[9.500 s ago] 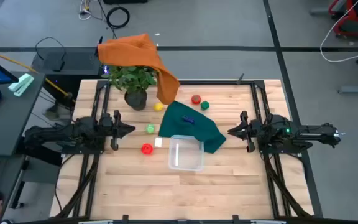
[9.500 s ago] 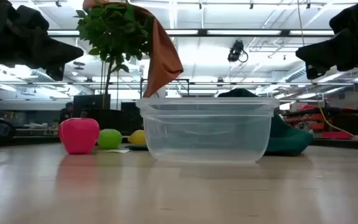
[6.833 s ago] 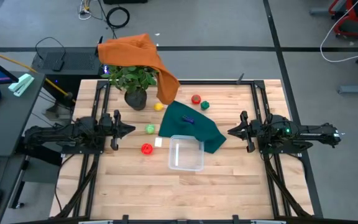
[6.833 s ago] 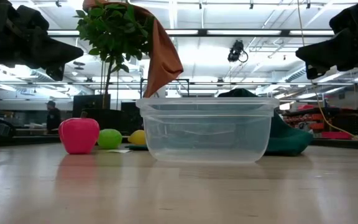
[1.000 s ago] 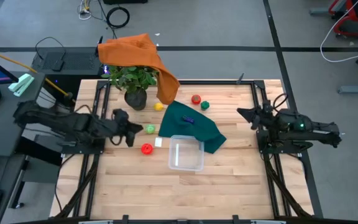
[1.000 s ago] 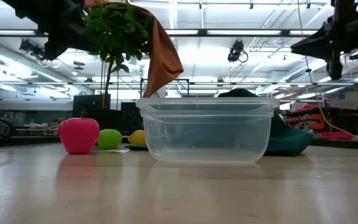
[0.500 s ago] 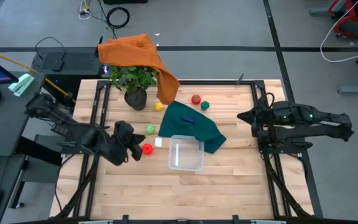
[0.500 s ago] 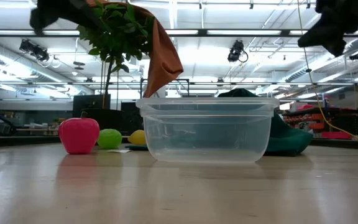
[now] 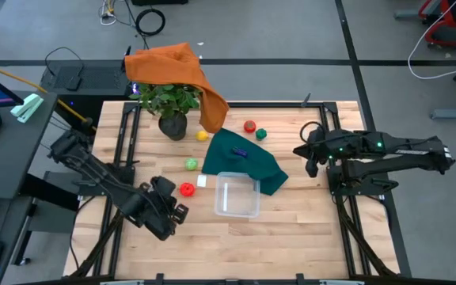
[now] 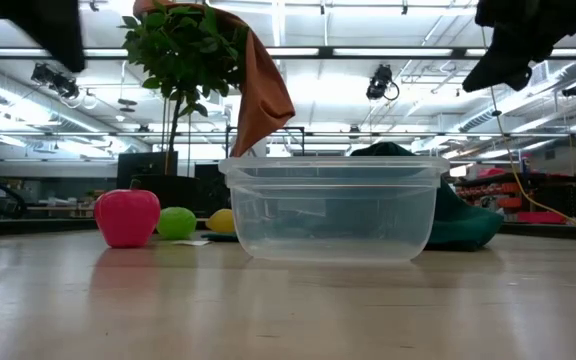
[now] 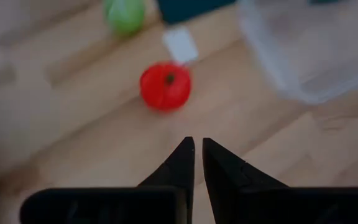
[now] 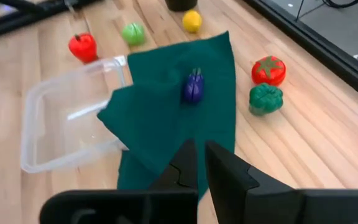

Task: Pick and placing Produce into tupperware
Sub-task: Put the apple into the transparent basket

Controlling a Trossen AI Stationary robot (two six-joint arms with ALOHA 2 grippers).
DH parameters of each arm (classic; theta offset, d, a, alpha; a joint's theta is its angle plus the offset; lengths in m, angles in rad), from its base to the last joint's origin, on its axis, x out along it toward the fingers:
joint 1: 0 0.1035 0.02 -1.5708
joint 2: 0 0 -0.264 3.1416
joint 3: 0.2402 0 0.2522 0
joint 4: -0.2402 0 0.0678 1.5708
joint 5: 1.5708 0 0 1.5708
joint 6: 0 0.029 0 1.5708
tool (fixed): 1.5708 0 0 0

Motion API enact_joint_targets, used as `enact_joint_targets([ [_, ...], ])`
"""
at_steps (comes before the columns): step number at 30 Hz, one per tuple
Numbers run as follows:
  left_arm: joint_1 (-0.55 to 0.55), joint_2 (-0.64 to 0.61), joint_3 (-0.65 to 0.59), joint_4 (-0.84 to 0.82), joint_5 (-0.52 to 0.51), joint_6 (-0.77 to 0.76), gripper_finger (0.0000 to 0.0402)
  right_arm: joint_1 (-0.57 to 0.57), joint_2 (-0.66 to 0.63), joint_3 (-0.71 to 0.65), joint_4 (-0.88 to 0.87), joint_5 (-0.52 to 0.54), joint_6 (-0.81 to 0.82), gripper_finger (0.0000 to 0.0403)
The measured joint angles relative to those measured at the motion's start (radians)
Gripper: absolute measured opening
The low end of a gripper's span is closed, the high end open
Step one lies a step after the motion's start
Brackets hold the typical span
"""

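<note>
The produce lies on the wooden table: a red fruit (image 9: 187, 189), a light green one (image 9: 191, 164), a yellow one (image 9: 203, 136), a red tomato (image 9: 249, 126), a dark green piece (image 9: 260, 134) and a dark blue piece (image 12: 193, 87) on a green cloth (image 9: 244, 162). The clear tupperware (image 9: 237, 195) stands on the table beside the cloth's near edge. My left gripper (image 11: 198, 155) hovers shut just near-left of the red fruit (image 11: 165, 86), tipped down toward it. My right gripper (image 12: 199, 155) hovers shut to the right of the cloth, holding nothing.
A potted plant (image 9: 169, 103) draped with an orange cloth (image 9: 172, 67) stands at the table's far left. A small white block (image 9: 202, 181) lies between the red fruit and the tupperware. Bare wood stretches along the near edge.
My left gripper has swung from beside the light green fruit toward the table's near edge and tipped downward, ending on the near-left side of the red fruit. My right arm has stretched out and its gripper has tipped down and rolled toward the green cloth. The produce and tupperware have stayed put.
</note>
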Motion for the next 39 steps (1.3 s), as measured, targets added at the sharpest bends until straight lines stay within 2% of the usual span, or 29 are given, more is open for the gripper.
enact_joint_targets([
  [4,0.009,0.022,0.000,-0.002,0.008,-0.112,0.0062,0.000,0.038,0.000,0.000,0.000,0.002,0.0001],
  [7,0.033,0.029,0.000,-0.002,0.006,-0.120,0.0090,0.000,0.064,0.000,0.012,-0.001,0.027,0.0001],
  [18,0.151,0.034,0.000,-0.016,0.005,-0.095,0.0263,0.000,0.099,0.000,0.076,-0.002,0.226,0.0001],
  [24,0.201,0.034,0.000,0.000,0.027,-0.042,0.0332,0.000,0.099,0.000,0.076,-0.002,0.338,0.0001],
  [30,0.243,0.048,-0.001,0.001,0.037,-0.009,0.0366,0.000,0.099,0.000,0.076,-0.001,0.402,0.0001],
  [39,0.293,0.119,-0.002,0.006,0.127,0.076,0.0389,0.001,0.100,-0.001,0.080,-0.001,0.405,0.0002],
])
